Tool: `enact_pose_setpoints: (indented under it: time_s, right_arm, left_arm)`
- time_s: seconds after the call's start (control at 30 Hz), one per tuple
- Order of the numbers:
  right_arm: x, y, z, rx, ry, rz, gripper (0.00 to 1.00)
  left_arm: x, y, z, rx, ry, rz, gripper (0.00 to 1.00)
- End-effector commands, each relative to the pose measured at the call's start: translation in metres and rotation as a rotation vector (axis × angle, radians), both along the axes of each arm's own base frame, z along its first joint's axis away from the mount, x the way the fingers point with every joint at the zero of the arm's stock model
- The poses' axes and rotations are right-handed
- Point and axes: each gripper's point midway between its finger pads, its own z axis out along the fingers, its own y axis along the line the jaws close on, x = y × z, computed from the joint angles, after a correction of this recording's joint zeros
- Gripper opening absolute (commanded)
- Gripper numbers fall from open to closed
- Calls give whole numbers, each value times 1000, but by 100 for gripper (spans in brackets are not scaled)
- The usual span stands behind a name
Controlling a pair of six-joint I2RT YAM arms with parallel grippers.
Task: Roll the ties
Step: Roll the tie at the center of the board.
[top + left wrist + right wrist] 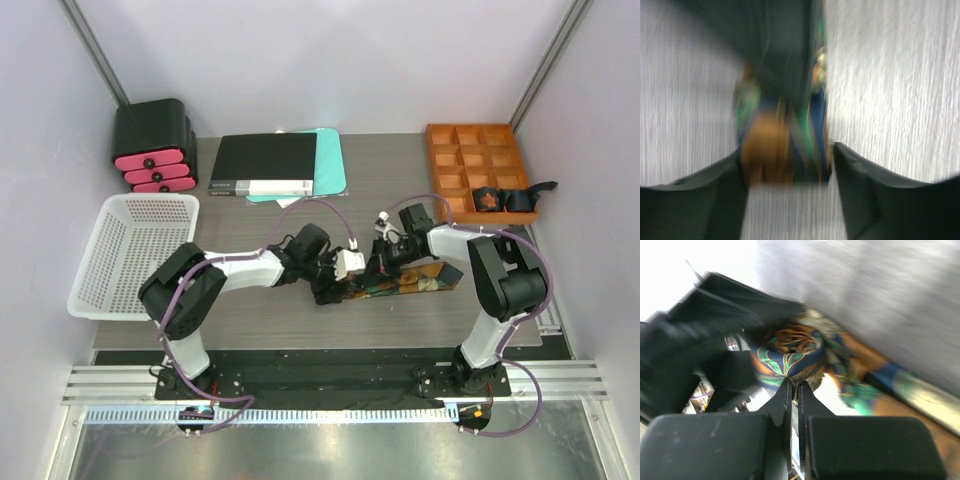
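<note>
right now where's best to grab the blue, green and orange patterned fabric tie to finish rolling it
Probably the rolled end of the patterned fabric tie, pinched across the coil from above. It is the only raised, thick part, while the unrolled tail lies flat on the grey table.

Grey wood-grain table [280,320] enclosed by pale walls [300,60].
Metal posts [95,50] are seen in the rear corners; soft light is cast evenly.

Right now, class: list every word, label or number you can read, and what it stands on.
No text is readable.
white strip on the black folder: possible print, too small to read.
Wrist views: blurred, no lettering visible.
</note>
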Motion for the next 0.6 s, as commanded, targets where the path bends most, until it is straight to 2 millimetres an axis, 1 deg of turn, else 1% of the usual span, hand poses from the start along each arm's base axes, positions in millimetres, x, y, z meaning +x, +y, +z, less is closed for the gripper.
enact_pose_setpoints:
  time_s: [0.0, 0.03, 0.07, 0.1, 0.13, 0.17, 0.23, 0.27, 0.3, 0.33, 0.37, 0.4, 0.43, 0.47, 0.5, 0.53, 0.57]
  right_arm:
    - [-3, -34, -45, -168, 34, -33, 1]
    - [-2, -37, -48, -178, 43, -37, 1]
    - [1, -40, -51, -192, 42, -40, 1]
    - [-1, -41, -56, -201, 54, -33, 1]
    - [-1, -43, -59, -210, 58, -32, 1]
    - [-1, -43, -61, -215, 60, -27, 1]
    - [-2, -46, -66, -234, 62, -17, 1]
    - [-4, -47, -66, -240, 61, -12, 1]
    - [-5, -48, -67, -249, 57, -8, 1]
    - [-5, -48, -67, -248, 48, -1, 1]
    - [-8, -47, -67, -249, 47, 9, 1]
    - [-8, -45, -68, -250, 39, 15, 1]
    - [-9, -42, -69, -251, 38, 16, 1]
    - [-11, -38, -70, -252, 36, 24, 1]
    - [-9, -35, -72, -247, 28, 26, 1]
    - [-9, -32, -73, -245, 27, 28, 1]
    - [-9, -30, -76, -246, 35, 28, 1]
  left_arm:
    - [6, 23, 32, -31, 47, 94, 75]
    - [7, 23, 43, -58, 38, 99, 83]
    - [8, 22, 63, -102, 13, 105, 92]
    - [5, 23, 73, -127, 4, 101, 99]
    - [4, 26, 83, -150, -8, 101, 100]
    - [0, 26, 108, -208, -54, 86, 100]
    - [-6, 33, 118, -238, -76, 93, 100]
    - [-11, 38, 116, -249, -74, 110, 100]
    - [-10, 38, 131, -295, -120, 116, 100]
    - [-8, 40, 135, -316, -135, 136, 100]
    - [-10, 45, 122, -303, -124, 170, 100]
    - [-8, 45, 118, -307, -123, 181, 100]
    - [-11, 46, 109, -286, -113, 166, 100]
    - [-20, 40, 109, -292, -87, 92, 100]
    - [-23, 39, 92, -245, -58, 50, 100]
    - [-23, 38, 86, -235, -32, 50, 100]
    - [-19, 32, 85, -243, -22, 60, 100]
